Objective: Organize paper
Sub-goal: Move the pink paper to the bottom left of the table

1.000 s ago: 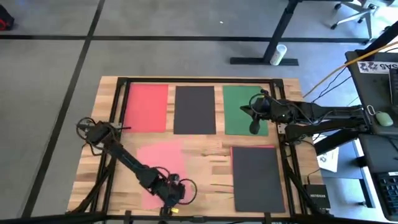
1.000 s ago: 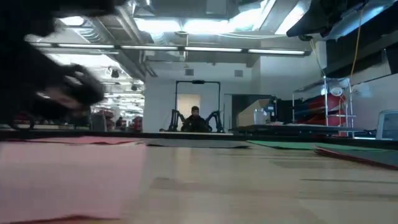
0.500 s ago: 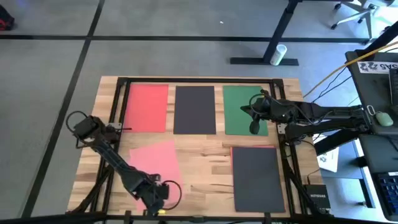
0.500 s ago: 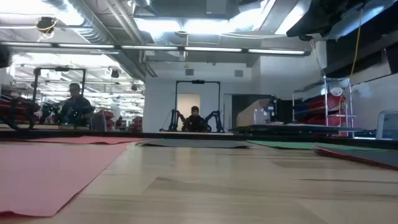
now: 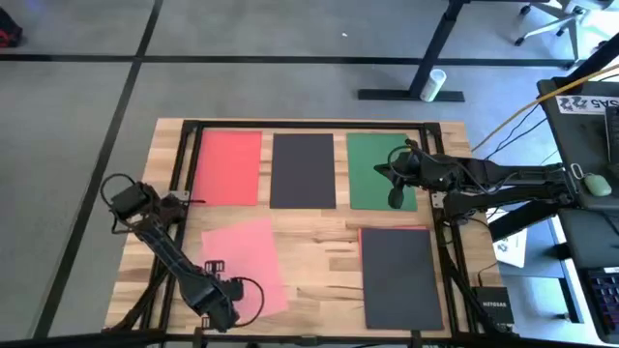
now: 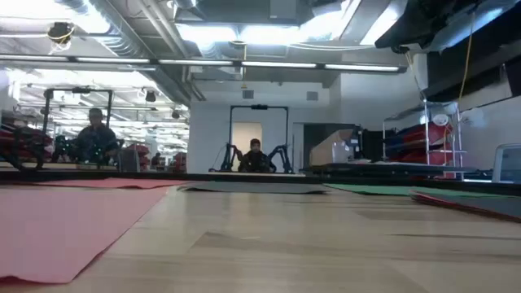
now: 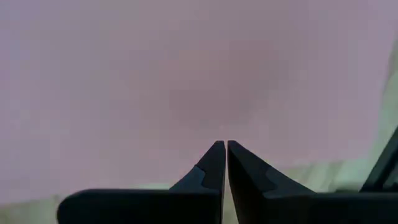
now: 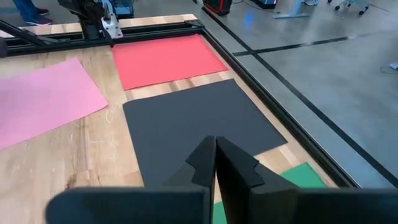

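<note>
Six sheets of paper lie flat on the wooden table. Along the far side are a red sheet (image 5: 229,166), a black sheet (image 5: 303,171) and a green sheet (image 5: 372,159). A pink sheet (image 5: 244,259) lies slanted at the near left. At the near right, a second black sheet (image 5: 398,275) lies on a red one, of which only the far edge (image 5: 392,228) shows. My left gripper (image 5: 221,305) is shut over the pink sheet's near left corner. My right gripper (image 5: 395,188) is shut and stands above the green sheet. My left gripper points its shut fingertips (image 7: 214,152) down at the pink sheet (image 7: 186,74) near its near left corner. Whether the tips touch the sheet, I cannot tell. The sheet lies flat on the table.
Black metal rails (image 5: 182,169) (image 5: 437,208) frame the table on the left, far and right sides. Bare wood (image 5: 324,256) lies between the pink sheet and the near right black one. People (image 6: 255,155) (image 6: 95,134) sit in the room beyond the far edge.
My left gripper, shut, has gone toward the table's left edge along the near side. The pink sheet has turned a little: its far edge now slants and its far left corner lies nearer the left rail. In the last half second the sheet has stayed put.
</note>
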Robot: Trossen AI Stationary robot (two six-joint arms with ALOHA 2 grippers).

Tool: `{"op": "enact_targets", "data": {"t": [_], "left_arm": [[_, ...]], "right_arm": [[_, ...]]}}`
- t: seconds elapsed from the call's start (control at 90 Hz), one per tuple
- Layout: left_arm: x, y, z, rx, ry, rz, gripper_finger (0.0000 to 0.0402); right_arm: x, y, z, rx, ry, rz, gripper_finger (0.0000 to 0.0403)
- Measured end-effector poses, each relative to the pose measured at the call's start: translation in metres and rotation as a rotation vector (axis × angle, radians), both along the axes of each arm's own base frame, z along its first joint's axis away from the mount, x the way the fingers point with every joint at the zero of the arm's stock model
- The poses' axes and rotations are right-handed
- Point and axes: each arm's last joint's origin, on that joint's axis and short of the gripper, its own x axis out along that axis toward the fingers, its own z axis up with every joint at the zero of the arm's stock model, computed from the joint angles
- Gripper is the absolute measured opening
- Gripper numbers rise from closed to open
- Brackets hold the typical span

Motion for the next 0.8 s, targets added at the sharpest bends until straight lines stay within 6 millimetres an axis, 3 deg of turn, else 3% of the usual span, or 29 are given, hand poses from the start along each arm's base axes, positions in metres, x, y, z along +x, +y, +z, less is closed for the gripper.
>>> {"op": "enact_targets", "data": {"t": [0.178,0.333,0.433,0.667,0.8], "left_arm": [[-0.004,0.008,-0.005,0.081,0.019,0.025,0.0],[-0.01,0.027,0.009,0.312,0.004,0.244,0.0],[-0.015,0.043,0.008,0.454,0.058,0.385,0.0],[-0.015,0.077,-0.029,0.482,0.076,0.616,0.0],[-0.014,0.093,-0.044,0.456,0.083,0.639,0.0]], "right_arm": [[0.0,0.0,0.0,0.007,-0.001,0.005,0.0],[0.0,0.0,0.0,0.011,-0.001,0.012,0.0],[0.0,0.0,0.0,0.009,-0.004,0.012,0.0],[0.0,0.0,0.0,0.01,-0.004,0.013,0.0],[0.0,0.001,0.0,0.014,-0.005,0.019,0.0]]}}
